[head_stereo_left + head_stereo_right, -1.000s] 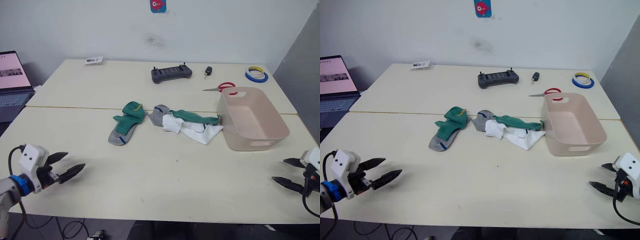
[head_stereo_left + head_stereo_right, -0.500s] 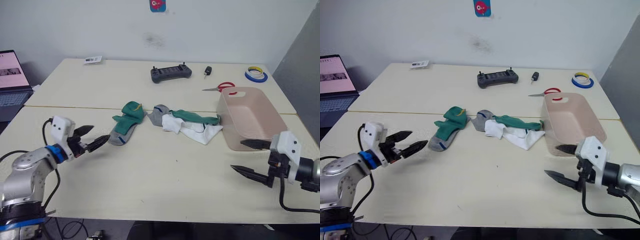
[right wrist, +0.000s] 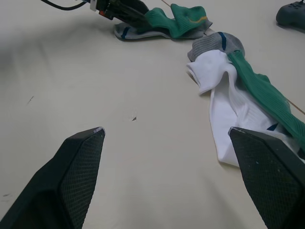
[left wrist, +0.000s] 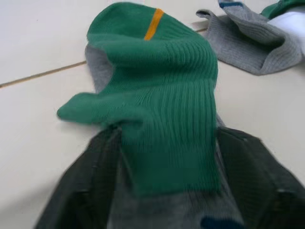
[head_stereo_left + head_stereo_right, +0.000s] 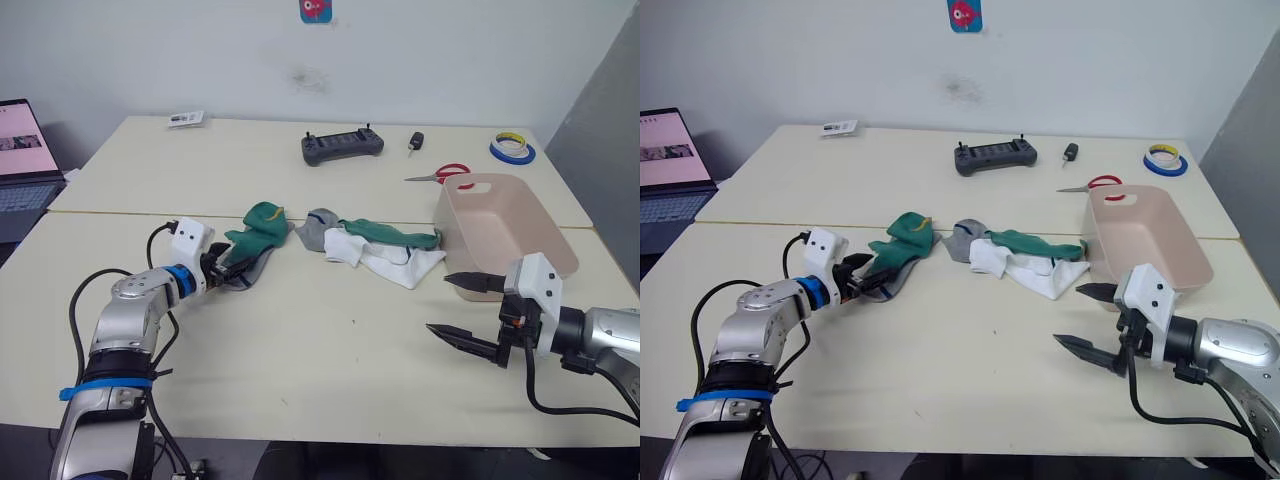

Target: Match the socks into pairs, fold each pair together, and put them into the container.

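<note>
Even, soft indoor light, bright without glare; the worktop [image 5: 330, 350] carries faint shadows. At the left pincer [image 4: 164, 191], the 2 fingers [image 4: 81, 191] blur out of focus, the green sock [image 4: 162, 100] beyond sharper.

A green sock [image 5: 262, 227] with a yellow cuff mark is lying draped over a grey sock [image 5: 240, 272] with a small blue mark, and this overlapping pair is being seen at about nine o'clock of the main heap. In that heap, a second grey sock [image 5: 318, 230] is bunched at the ten o'clock end, a second green sock [image 5: 392, 235] is stretched across the top towards three o'clock, and white socks [image 5: 392, 263] are spread crumpled beneath it. The pale pink container [image 5: 535, 243] is standing upright and empty at three o'clock of the heap, just beside it, with a handle slot cut in each short wall.
</note>
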Controlling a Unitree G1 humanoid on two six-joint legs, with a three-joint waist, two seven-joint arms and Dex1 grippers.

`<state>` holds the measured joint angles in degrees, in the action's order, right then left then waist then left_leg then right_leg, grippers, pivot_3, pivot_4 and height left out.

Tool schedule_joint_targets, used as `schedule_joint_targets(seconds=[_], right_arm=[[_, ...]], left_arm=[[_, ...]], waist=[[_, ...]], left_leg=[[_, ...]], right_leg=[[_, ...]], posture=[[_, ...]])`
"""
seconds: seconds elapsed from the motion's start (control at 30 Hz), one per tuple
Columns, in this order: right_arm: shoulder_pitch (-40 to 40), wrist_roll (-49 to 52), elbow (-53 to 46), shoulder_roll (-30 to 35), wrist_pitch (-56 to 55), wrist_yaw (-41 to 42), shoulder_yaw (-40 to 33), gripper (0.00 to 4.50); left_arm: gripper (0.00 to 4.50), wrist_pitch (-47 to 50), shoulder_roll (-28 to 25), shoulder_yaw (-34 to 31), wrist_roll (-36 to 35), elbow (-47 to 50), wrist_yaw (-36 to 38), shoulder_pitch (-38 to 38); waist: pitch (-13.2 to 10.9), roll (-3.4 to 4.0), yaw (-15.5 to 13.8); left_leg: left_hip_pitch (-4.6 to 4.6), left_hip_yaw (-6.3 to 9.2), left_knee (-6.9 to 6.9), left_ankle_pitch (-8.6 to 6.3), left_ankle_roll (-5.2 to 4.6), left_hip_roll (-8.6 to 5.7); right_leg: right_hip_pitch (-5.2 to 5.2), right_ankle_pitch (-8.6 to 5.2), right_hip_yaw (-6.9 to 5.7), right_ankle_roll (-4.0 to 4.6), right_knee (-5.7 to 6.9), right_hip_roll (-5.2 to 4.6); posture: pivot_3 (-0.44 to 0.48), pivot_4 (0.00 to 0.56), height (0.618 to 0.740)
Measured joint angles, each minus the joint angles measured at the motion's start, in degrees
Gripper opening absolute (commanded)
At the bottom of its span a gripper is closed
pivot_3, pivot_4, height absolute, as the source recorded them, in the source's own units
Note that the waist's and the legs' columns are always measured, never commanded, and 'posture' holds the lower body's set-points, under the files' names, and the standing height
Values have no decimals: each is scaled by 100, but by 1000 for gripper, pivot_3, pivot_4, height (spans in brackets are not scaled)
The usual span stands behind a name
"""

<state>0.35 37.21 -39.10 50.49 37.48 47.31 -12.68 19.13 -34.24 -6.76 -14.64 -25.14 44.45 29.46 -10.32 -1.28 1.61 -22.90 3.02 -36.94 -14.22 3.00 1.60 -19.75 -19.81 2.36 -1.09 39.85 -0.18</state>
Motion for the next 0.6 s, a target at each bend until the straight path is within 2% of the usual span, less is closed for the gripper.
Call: schedule_joint_targets(seconds=[0.2, 0.23, 0.4, 0.6], right_arm=[[4, -1, 0, 0, -3, -12, 0, 4500], [4, -2, 0, -1, -6, -15, 1, 4500], [-2, -8, 8, -14, -36, -14, 50, 4500], [-100, -14, 89, -15, -106, 17, 108, 4500]], left_arm=[[277, -73, -10, 6, 41, -15, 8, 3], [58, -63, -21, -5, 35, -12, 7, 2], [18, 312, -169, -240, -227, 372, 18, -97], [18, 1979, -488, -1162, -1510, 2015, -6, -592]], waist=[[0, 0, 3], [0, 0, 2], [0, 0, 4], [-2, -2, 14]], left_leg=[[0, -1, 0, 0, 0, 0], [-1, -1, -1, 0, 0, 0], [-1, 2, 0, 0, 0, 3], [-1, 3, 1, 0, 1, 6]], right_leg=[[-2, 0, 0, 0, 3, 0], [-2, 0, 1, 0, 3, 0], [-4, 0, 1, 0, 4, 0], [-5, 0, 3, 0, 4, -1]], posture=[[0, 150, 737], [0, 150, 737], [0, 150, 737], [0, 150, 737]])
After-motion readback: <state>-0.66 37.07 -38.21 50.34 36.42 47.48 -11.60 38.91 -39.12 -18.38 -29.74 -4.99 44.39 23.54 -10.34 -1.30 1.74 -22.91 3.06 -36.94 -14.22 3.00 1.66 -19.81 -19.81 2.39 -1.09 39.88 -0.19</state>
